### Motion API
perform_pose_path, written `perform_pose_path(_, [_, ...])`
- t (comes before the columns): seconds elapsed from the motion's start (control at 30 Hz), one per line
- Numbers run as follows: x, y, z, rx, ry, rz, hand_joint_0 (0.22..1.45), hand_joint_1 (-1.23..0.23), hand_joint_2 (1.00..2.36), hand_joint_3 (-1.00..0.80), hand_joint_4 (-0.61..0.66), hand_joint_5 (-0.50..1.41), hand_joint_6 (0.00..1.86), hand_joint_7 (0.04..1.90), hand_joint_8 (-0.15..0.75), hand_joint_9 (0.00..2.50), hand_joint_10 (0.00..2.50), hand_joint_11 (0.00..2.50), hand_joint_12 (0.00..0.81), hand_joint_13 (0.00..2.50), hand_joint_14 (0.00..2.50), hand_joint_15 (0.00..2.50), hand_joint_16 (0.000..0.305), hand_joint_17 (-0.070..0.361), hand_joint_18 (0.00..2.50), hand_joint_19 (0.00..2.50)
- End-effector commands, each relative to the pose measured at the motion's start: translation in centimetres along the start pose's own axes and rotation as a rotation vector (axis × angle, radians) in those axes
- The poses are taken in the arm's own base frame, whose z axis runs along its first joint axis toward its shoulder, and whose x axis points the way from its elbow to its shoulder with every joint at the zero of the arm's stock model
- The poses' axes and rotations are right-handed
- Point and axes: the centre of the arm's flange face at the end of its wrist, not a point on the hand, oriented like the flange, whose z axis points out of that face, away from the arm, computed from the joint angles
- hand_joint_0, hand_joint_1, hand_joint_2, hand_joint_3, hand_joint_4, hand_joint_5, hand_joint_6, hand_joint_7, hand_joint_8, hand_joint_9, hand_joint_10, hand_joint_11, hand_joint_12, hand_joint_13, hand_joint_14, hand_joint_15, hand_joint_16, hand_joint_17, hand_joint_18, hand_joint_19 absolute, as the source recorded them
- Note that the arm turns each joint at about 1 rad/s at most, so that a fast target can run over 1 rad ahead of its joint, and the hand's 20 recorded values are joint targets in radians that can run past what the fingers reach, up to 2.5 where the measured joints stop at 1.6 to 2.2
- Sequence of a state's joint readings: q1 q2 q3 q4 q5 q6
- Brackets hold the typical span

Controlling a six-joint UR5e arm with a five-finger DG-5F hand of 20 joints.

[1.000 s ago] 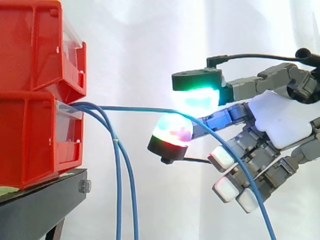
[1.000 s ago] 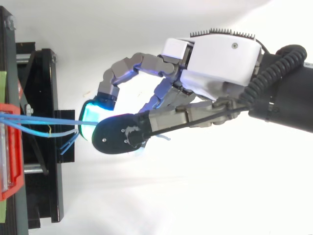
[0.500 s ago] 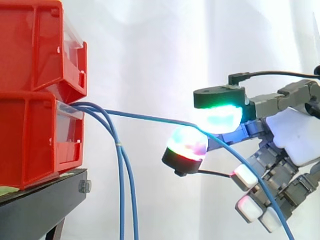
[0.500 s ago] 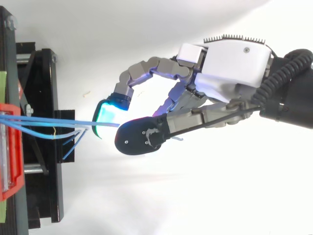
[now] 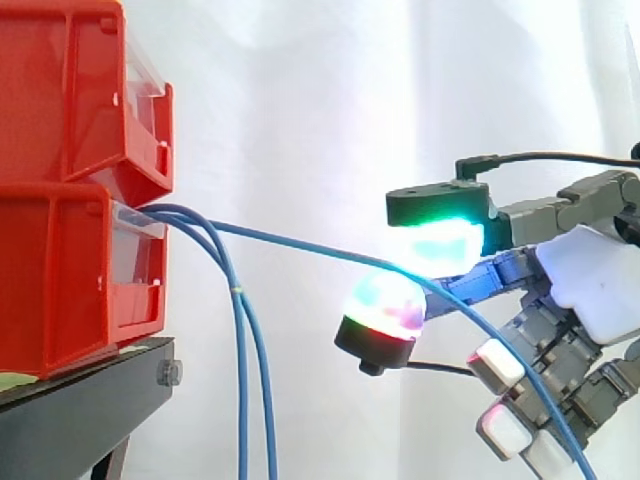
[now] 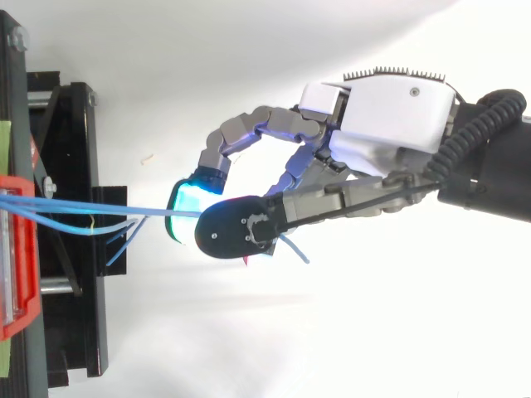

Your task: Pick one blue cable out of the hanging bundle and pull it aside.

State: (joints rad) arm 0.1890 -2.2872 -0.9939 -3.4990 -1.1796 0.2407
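Note:
One blue cable [image 5: 300, 243] runs from the lower red bin [image 5: 70, 280] out to the right, apart from the rest of the bundle. My hand [image 5: 590, 280] is shut on it, pinching it between a green-glowing pad [image 5: 440, 240] above and a magenta-green pad [image 5: 385, 305] below. Past the pinch the cable slopes down across the curled fingers to the lower right. Two more blue cables [image 5: 242, 380] hang straight down beside the bin. From above, the held cable [image 6: 153, 214] stretches level from the bin edge to the hand [image 6: 382, 108].
An upper red bin [image 5: 70, 90] is stacked on the lower one, both on a black stand [image 5: 80, 420] at the left. A white curtain hangs behind. Open space lies between the bins and the hand.
The hand has moved right, away from the bins, and slightly down, drawing the pinched cable further out of the bundle. The other cables still hang in place.

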Motion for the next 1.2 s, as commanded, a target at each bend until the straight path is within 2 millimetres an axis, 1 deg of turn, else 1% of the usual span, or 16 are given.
perform_pose_path(0.0, [-0.03,0.0,0.0,0.0,0.0,-0.001,0.55,-0.51,1.01,-0.18,-0.1,-0.06,0.89,1.01,0.254,1.16,0.02,0.57,0.338,0.92,0.02,0.46,0.059,0.134,0.78,0.43])
perform_pose_path(0.13, [-0.03,0.0,0.0,0.0,0.0,-0.001,0.55,-0.5,1.01,-0.16,-0.1,-0.05,0.89,1.0,0.261,1.16,0.02,0.58,0.342,0.92,0.02,0.47,0.06,0.135,0.78,0.43])
perform_pose_path(0.17, [0.08,-0.01,-0.01,0.0,0.001,-0.002,0.55,-0.53,1.01,-0.16,-0.11,-0.05,0.89,1.01,0.262,1.16,0.02,0.58,0.334,0.92,0.02,0.47,0.058,0.131,0.78,0.43])
perform_pose_path(0.2, [0.08,-0.01,-0.01,0.0,0.001,0.0,0.56,-0.6,1.01,-0.13,-0.12,-0.05,0.89,1.02,0.245,1.18,0.02,0.61,0.331,0.93,0.02,0.49,0.057,0.128,0.78,0.43])
perform_pose_path(0.27, [-0.03,0.0,0.0,0.0,0.0,0.0,0.56,-0.64,1.01,-0.1,-0.13,-0.05,0.89,1.05,0.238,1.17,0.02,0.62,0.32,0.94,0.02,0.5,0.056,0.125,0.8,0.43])
perform_pose_path(0.3, [0.11,0.07,-0.01,-0.003,0.002,0.001,0.57,-0.67,1.01,-0.08,-0.13,-0.04,0.89,1.08,0.246,1.19,0.02,0.63,0.325,0.97,0.02,0.51,0.057,0.128,0.83,0.42])
perform_pose_path(0.33, [0.0,0.08,0.01,-0.003,0.0,0.001,0.57,-0.68,1.01,-0.08,-0.14,-0.04,0.89,1.08,0.246,1.2,0.02,0.64,0.326,0.97,0.02,0.51,0.057,0.129,0.83,0.41])
perform_pose_path(0.5, [-0.01,0.0,0.0,0.0,0.001,0.0,0.57,-0.67,1.01,-0.09,-0.12,-0.03,0.89,1.09,0.244,1.21,0.02,0.61,0.331,0.98,0.02,0.53,0.058,0.131,0.84,0.41])
perform_pose_path(0.73, [0.0,-0.01,0.0,0.001,0.003,0.0,0.57,-0.64,1.0,-0.09,-0.13,-0.03,0.88,1.1,0.256,1.2,0.02,0.6,0.35,0.98,0.02,0.53,0.061,0.137,0.85,0.41])
perform_pose_path(0.83, [0.06,-0.1,0.08,0.002,0.007,0.0,0.56,-0.63,1.06,-0.11,-0.12,-0.03,0.88,1.09,0.254,1.2,0.02,0.59,0.357,0.98,0.02,0.54,0.061,0.138,0.85,0.41])
perform_pose_path(1.17, [0.67,-0.29,0.06,0.014,0.059,0.0,0.55,-0.62,1.11,-0.12,-0.12,-0.02,0.87,1.1,0.258,1.19,0.02,0.59,0.358,0.98,0.02,0.54,0.062,0.139,0.84,0.4])
